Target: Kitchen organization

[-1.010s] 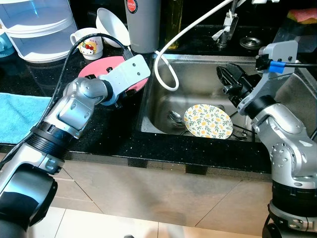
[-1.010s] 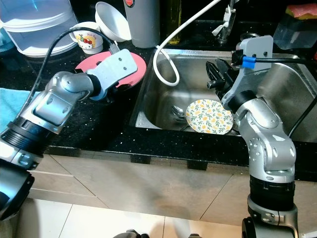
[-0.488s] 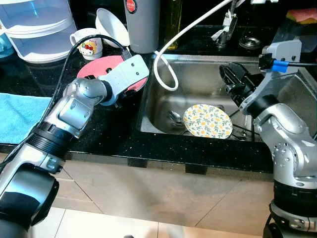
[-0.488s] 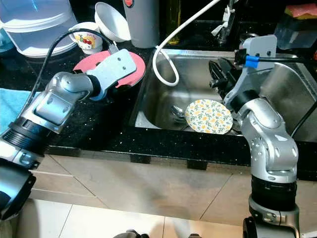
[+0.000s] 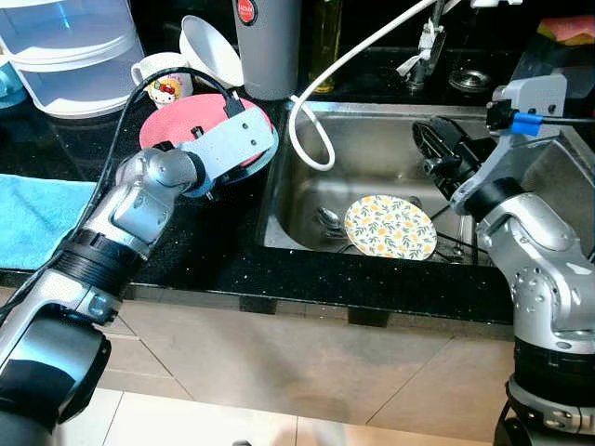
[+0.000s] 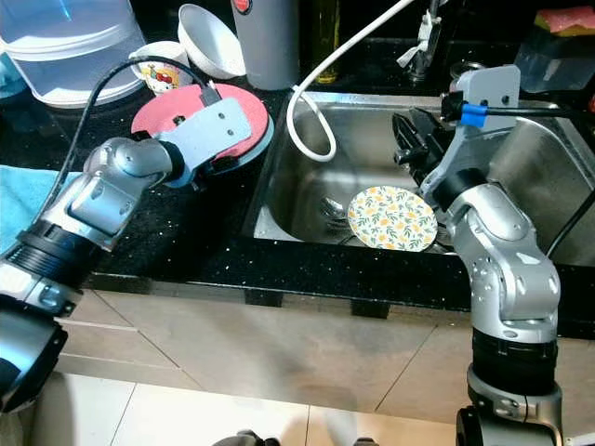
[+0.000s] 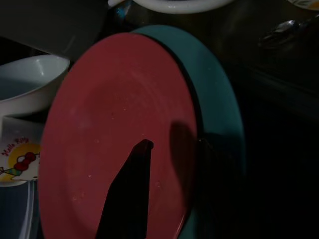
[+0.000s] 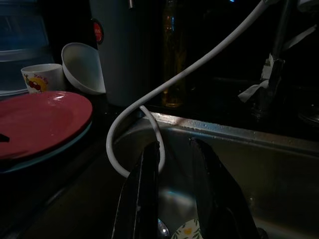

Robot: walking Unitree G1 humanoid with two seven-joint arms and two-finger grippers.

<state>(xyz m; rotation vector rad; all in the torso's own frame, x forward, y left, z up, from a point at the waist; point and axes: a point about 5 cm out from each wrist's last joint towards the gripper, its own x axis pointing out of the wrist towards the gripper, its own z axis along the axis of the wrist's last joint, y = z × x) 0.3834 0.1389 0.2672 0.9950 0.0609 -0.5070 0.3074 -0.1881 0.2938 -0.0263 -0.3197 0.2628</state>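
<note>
The left arm reaches bent across the table, its left tool (image 7: 149, 169) open around the rim of the red plate (image 5: 186, 130), which sits on a teal plate (image 7: 219, 99) beside the sink's (image 5: 372, 139) left edge; one finger is hidden beneath. The right tool (image 8: 172, 164) hovers over the sink, fingers narrowly parted, above the floral plate (image 5: 390, 227).

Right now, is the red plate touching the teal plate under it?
Touching. The left wrist view shows the red plate lying directly on the teal plate, with only the teal rim showing.
</note>
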